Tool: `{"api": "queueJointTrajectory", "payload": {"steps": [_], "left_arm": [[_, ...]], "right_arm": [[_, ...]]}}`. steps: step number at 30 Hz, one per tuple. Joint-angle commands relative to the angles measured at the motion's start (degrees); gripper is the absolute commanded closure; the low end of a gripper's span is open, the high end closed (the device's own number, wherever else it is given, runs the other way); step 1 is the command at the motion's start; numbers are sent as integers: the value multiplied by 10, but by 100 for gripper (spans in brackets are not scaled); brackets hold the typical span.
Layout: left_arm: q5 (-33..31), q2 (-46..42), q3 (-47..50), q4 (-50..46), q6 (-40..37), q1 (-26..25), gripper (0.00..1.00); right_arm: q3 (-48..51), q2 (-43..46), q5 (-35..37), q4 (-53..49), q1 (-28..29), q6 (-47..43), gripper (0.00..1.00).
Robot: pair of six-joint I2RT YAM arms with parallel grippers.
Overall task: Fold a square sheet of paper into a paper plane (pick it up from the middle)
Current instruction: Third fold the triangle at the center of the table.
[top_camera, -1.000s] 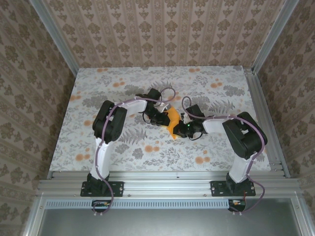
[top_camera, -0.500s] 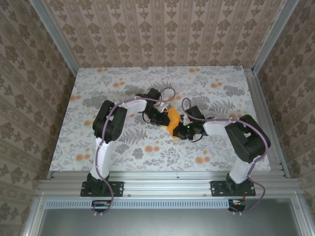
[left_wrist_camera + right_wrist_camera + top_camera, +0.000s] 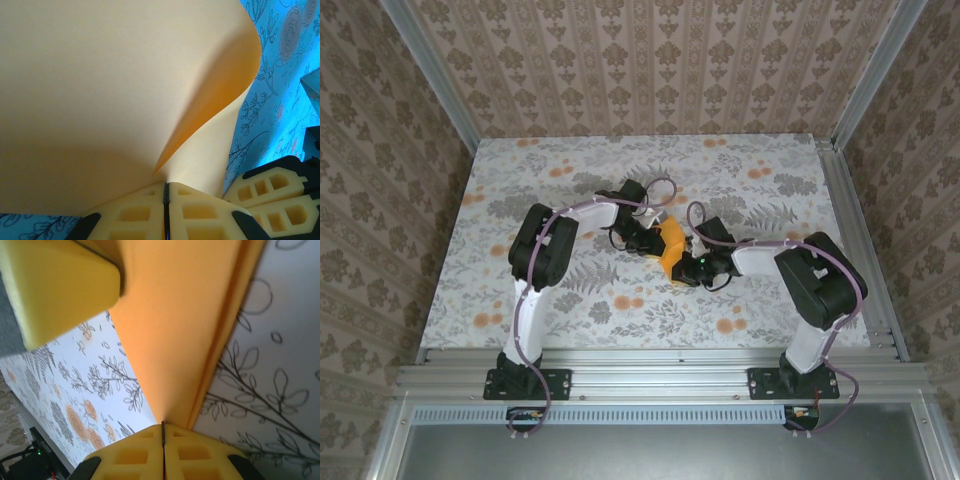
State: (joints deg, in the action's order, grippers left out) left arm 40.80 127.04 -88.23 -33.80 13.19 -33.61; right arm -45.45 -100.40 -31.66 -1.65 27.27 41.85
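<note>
The square sheet of paper (image 3: 671, 249) is bright orange and folded, held between both grippers on the middle of the table. My left gripper (image 3: 647, 236) is shut on its left edge. In the left wrist view the sheet (image 3: 115, 85) curls over into a fold that runs down into the shut left gripper (image 3: 166, 184). My right gripper (image 3: 694, 262) is shut on the sheet's right side. In the right wrist view the layered orange paper (image 3: 180, 325) narrows down into the shut right gripper (image 3: 163, 424). A left gripper's yellow finger (image 3: 55, 285) presses the paper's top.
The floral tablecloth (image 3: 570, 290) covers the table, with aluminium rails (image 3: 660, 380) along the near edge and patterned walls round the other sides. The right gripper's yellow fingers (image 3: 272, 192) sit close beside the left gripper, low at the right of the left wrist view.
The right gripper has edged a little to the left, toward the left gripper, and the orange paper between them looks slightly narrower. The left arm has stayed put.
</note>
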Motion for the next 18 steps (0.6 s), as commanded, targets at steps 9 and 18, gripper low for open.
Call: {"api": "queueJointTrajectory", "payload": {"steps": [9, 18], "left_arm": [[-94, 55, 15, -48, -30, 13, 91], [-91, 46, 21, -43, -29, 13, 91]], "right_arm": [[44, 75, 2, -59, -3, 2, 90], [-70, 18, -4, 26, -49, 62, 91]]}}
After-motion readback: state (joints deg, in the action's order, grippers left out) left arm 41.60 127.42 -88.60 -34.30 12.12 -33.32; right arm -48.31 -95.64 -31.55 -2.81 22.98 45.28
